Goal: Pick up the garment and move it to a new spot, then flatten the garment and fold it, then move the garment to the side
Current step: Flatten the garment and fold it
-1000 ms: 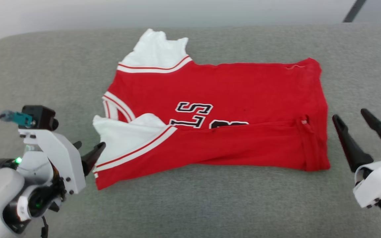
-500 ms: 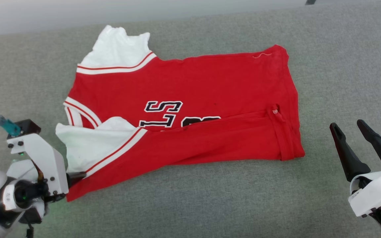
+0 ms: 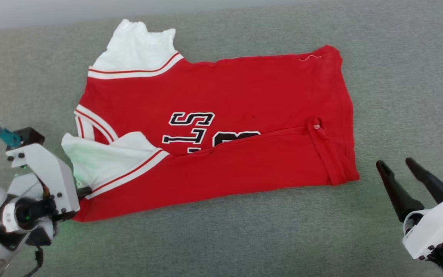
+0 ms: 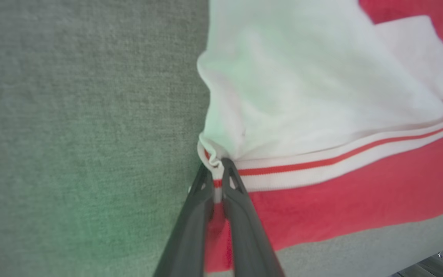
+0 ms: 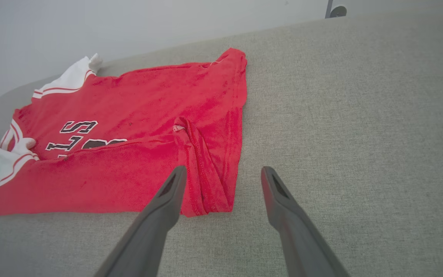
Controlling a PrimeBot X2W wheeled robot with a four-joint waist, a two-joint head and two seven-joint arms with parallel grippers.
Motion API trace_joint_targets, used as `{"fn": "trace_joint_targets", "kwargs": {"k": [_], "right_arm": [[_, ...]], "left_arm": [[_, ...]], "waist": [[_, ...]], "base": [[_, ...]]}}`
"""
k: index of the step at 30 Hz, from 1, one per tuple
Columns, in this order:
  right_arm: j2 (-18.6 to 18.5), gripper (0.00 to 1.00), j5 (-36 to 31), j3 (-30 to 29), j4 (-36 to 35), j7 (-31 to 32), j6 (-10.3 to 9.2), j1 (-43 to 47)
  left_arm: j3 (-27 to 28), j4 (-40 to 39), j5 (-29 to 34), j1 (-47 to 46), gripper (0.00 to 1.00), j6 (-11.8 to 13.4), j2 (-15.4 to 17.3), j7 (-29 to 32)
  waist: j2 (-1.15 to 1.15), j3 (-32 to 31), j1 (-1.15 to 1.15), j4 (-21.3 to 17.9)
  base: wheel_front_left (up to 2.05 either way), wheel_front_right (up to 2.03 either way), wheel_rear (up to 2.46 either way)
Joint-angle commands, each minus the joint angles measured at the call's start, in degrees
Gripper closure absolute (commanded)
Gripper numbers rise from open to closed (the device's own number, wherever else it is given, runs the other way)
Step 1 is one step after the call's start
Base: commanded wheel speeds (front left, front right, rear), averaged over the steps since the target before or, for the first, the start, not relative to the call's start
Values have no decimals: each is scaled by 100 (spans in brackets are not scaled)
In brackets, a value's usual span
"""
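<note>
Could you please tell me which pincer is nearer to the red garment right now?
Left. The left pincer is shut on the garment at its striped sleeve band; the right pincer stands open over the grey surface, apart from the hem corner.

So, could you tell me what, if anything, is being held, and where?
The left gripper pinches the shirt at its striped sleeve edge; the right gripper is open, empty.

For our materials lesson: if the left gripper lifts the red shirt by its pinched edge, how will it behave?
Probably floppy: the shirt lies creased and folded over itself, so should drape. Likely light: the left gripper holds it by one thin edge. It may drag on the textured cushion.
</note>
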Motion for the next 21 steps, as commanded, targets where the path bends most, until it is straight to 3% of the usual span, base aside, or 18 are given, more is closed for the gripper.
{"fn": "trace_joint_targets", "kwargs": {"k": [1, 21], "right_arm": [[-18, 0, -7, -15, 46, 119, -6, 2], [-257, 0, -249, 181, 1463, 1379, -5, -785]], "left_arm": [[-86, 117, 60, 0, 100, -40, -196, -98], [-341, 374, 512, -616, 100, -436, -923, -262]], "waist": [[0, 20, 0, 55], [0, 436, 0, 750]], "base": [[0, 0, 0], [0, 0, 0]]}}
